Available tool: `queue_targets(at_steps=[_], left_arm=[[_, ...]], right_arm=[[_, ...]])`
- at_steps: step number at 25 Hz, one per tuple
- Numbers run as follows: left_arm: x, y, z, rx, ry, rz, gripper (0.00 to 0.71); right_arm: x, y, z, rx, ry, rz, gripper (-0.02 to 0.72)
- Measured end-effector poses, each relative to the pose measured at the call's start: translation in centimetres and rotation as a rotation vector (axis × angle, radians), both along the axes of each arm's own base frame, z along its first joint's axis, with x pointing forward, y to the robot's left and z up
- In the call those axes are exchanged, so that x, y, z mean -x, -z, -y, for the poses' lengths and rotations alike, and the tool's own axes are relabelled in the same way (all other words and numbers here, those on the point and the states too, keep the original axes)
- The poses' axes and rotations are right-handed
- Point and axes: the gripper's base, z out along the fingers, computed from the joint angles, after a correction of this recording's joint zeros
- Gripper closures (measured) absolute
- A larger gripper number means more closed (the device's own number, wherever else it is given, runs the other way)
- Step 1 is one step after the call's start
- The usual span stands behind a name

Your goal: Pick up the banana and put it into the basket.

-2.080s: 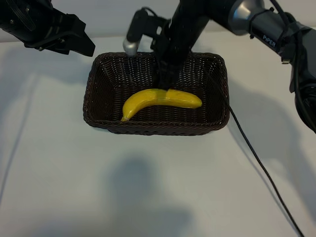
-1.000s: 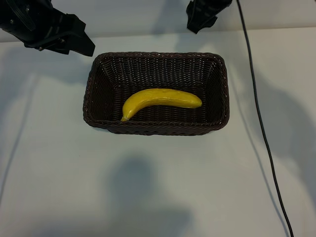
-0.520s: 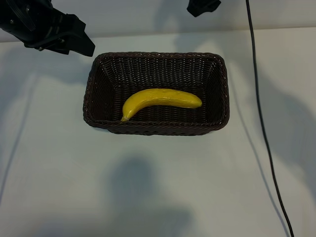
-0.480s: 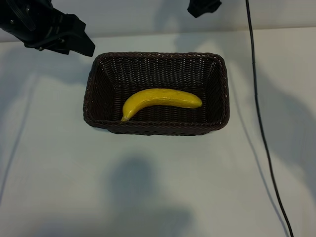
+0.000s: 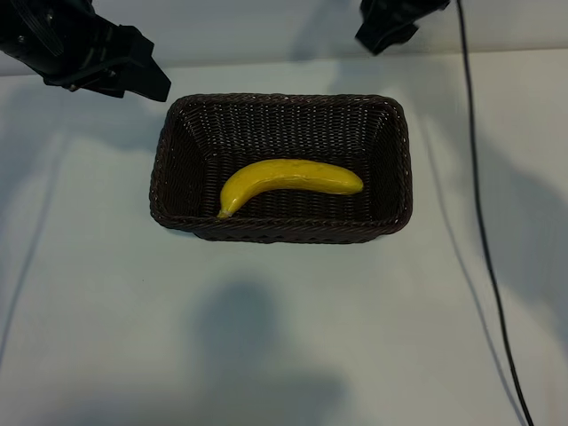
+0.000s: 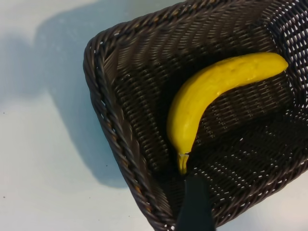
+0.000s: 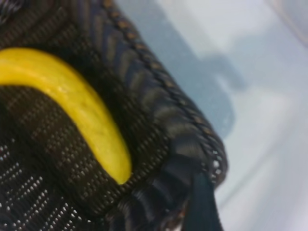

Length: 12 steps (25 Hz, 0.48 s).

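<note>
One table, white and matte, is recorded as the largest item; it carries everything listed below.

Basket: dark brown woven wicker, rectangular with rounded corners and sloping sides, set on the table between the two grippers and below both. Its nearest corner lies just under the left gripper, and its far rim lies just below the right gripper as seen in the exterior view.

Left gripper: black, held above the table off the basket's upper left corner, touching nothing. Its fingers are set apart and nothing is held. One dark fingertip is seen in the left wrist view over the basket's rim, just short of the banana's stem.

Right gripper: black, partly cut off at the upper edge of the exterior view, raised clear of the basket's far rim. Its fingers are set apart and empty.

Banana: single, bright yellow, curved, laid flat on the basket floor, its stem tip turned toward the left gripper's side and its blunt end toward the right gripper's side. No gripper touches it.

Cable: thin, black, trailing across the table on the right gripper's side, well apart from the basket.
</note>
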Motion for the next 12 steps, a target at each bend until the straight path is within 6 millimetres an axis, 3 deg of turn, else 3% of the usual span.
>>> queue_targets(at_steps=[5, 12], left_arm=[[0.0, 0.0, 0.0, 0.000, -0.001, 0.002, 0.123], [0.0, 0.0, 0.0, -0.001, -0.002, 0.004, 0.123]], right_arm=[[0.5, -0.6, 2.4, -0.018, 0.051, -0.018, 0.156], [2.3, 0.2, 2.9, -0.036, 0.040, -0.088, 0.156]])
